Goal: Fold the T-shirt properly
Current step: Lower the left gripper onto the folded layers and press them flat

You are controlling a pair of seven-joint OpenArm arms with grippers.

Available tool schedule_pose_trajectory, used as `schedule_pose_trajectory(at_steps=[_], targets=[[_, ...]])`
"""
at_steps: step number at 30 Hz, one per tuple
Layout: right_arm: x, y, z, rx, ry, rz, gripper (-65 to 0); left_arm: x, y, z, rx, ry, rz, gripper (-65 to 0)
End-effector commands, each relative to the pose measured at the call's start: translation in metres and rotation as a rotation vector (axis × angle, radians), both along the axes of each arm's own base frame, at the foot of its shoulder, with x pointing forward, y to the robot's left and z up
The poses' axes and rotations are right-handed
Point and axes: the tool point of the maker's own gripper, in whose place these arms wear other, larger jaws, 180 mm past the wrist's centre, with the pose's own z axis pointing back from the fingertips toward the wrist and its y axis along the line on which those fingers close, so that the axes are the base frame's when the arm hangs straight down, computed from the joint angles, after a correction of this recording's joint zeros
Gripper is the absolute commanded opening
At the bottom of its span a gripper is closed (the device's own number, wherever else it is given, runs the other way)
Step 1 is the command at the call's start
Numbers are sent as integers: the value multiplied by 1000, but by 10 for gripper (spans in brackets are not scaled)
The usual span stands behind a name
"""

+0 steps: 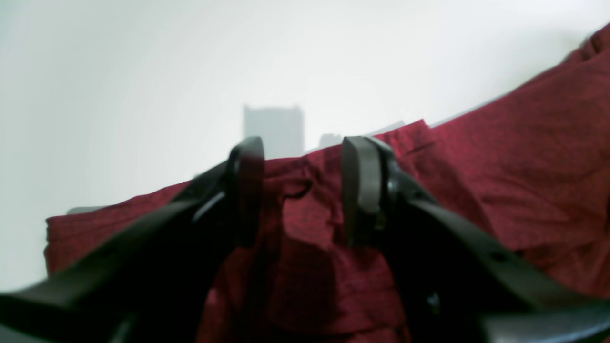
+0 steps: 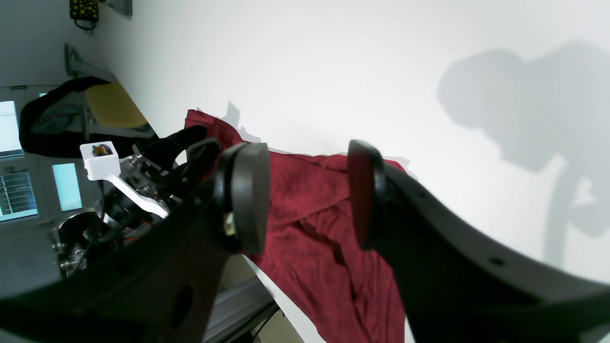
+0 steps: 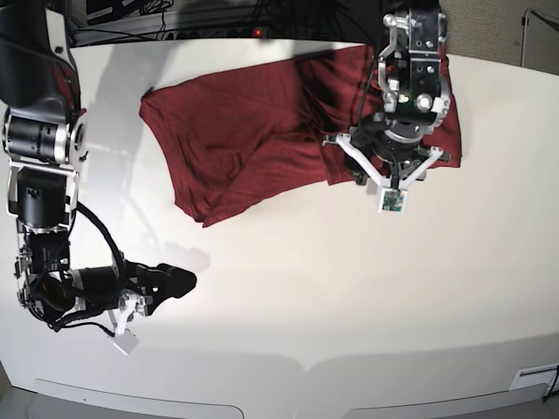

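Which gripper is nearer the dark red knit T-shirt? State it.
Left. The left gripper hangs open directly over the dark red knit T-shirt; the right gripper hangs open above bare table, well off it.

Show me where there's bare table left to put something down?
The white table is bare across its whole front, from below the T-shirt to the near edge, and to the right gripper at the left side. It is crowded at the back, where the shirt lies spread and the left gripper is over it.

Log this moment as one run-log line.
stage: pre-grasp | dark red knit T-shirt: crumpled, unfolded on white table | left gripper: open above shirt | right gripper: open, off the cloth
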Motion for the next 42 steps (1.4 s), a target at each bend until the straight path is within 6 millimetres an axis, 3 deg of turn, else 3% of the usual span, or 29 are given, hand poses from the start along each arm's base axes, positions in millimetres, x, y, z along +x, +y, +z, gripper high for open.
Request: schedule_pose_trajectory(at_steps=[1,4,8,13,15,18,21,26,35,42], targets=[[14,-3,24,17,-69,-10,-379,8,1,11,7,-41,6,-388],[14,-3,24,17,-69,-10,-379,2,11,4,33,3,26,-388],[14,-3,24,16,-68,-10,-379,-6,39,-5,45,44,102,-388],[14,-3,24,17,-69,-10,-379,-21,63,-15,-28,84,194,-411],[14,0,24,20,-69,-7,-379,-23,60,-17,-90,96,177,-423],[14,4,23,22,-67,0,-379,-23,37,-8,-241,91,98,-423],[14,8,21,21,-63,8,-379,-22,19,14,-339,65,23,-423],[10,11,14,-17,-44,35,-379,-17,17,46,-351,4,-5,-423],[8,13,11,-29,-37,50,-379,-47,25,30,-323,56,-70,-422],[8,13,11,-29,-37,50,-379,-59,33,28,-325,5,-46,-422]])
